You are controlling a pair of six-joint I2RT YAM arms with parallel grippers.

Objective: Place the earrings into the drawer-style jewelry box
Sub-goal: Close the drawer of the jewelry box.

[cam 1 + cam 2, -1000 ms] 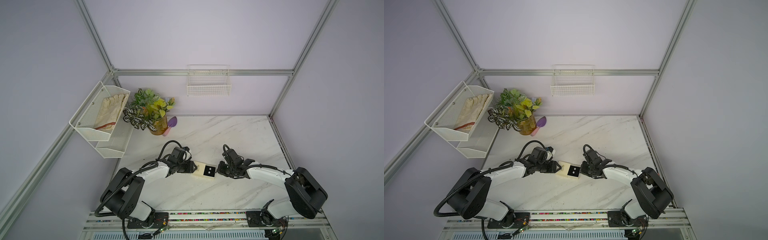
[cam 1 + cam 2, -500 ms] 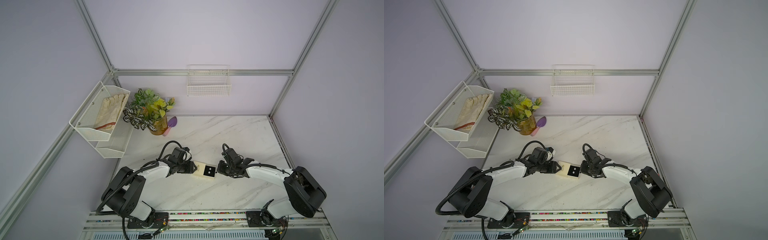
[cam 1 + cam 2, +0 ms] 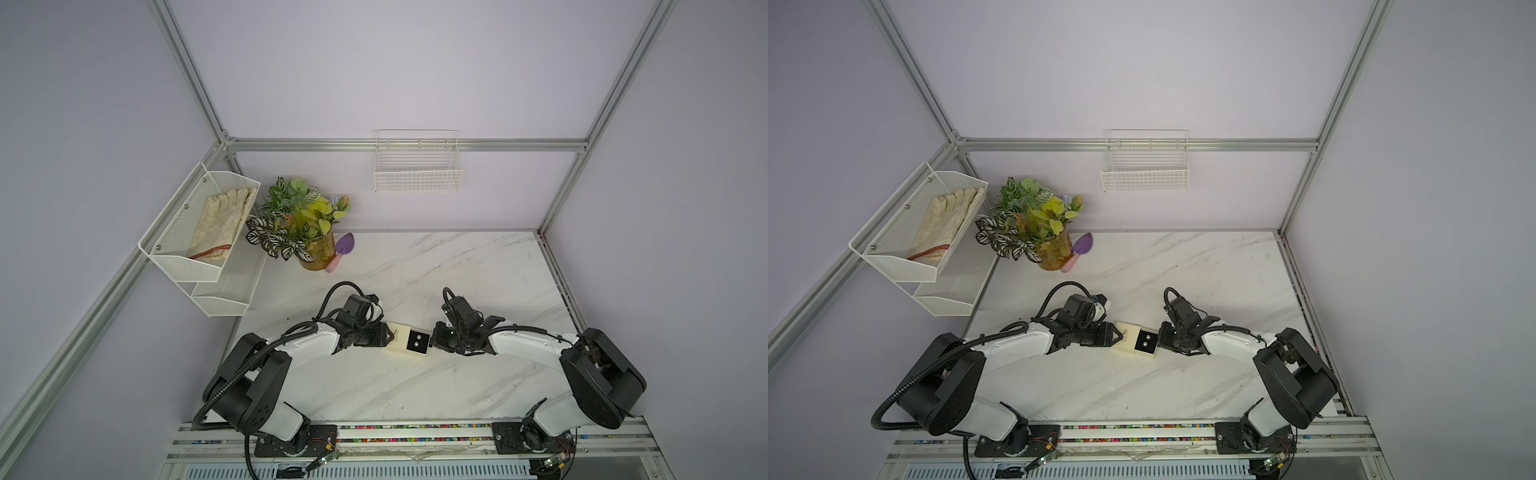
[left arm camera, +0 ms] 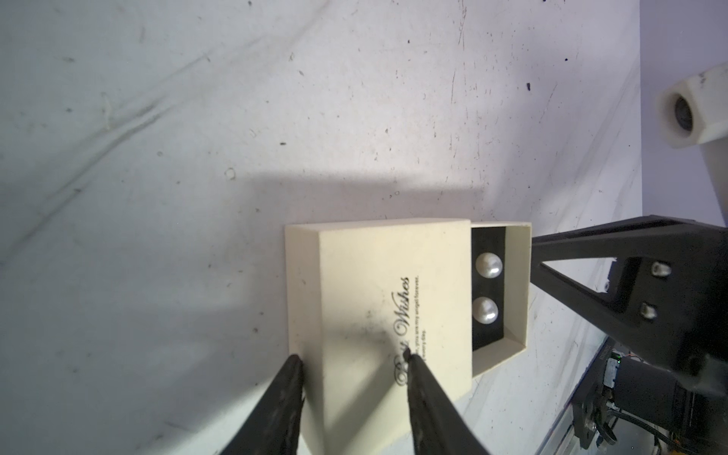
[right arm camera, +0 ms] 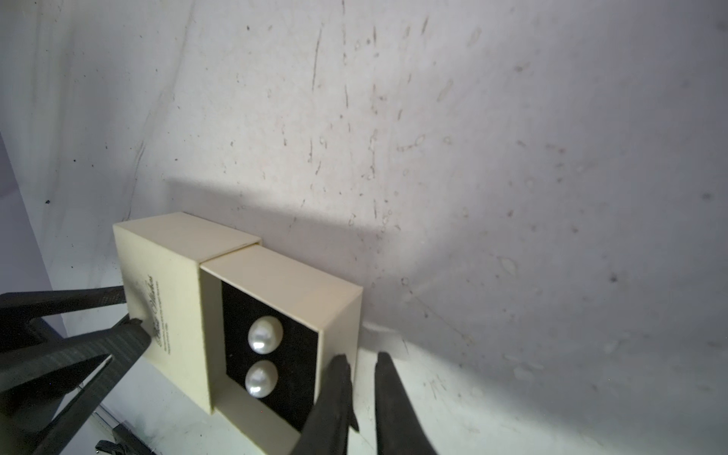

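Cream jewelry box (image 4: 354, 283) script: legible left wrist view, smudge both top views

Pale lilac walls (image 3: 415, 62) close in the space on three sides, joined by bare aluminium frame posts (image 3: 187, 70) and a horizontal bar (image 3: 519, 144) along the back. A white wire basket (image 3: 417, 178) hangs from that bar. On the left-hand wall, a two-tier white mesh shelf (image 3: 183, 266) holds a cream glove (image 3: 220, 220) in its upper tier. The white, grey-veined marble tabletop (image 3: 457, 266) carries a leafy plant (image 3: 297, 216) in an amber pot (image 3: 320, 255) in its far left corner. A purple trowel (image 3: 345, 245) lies just beside the pot. The light is soft and even.
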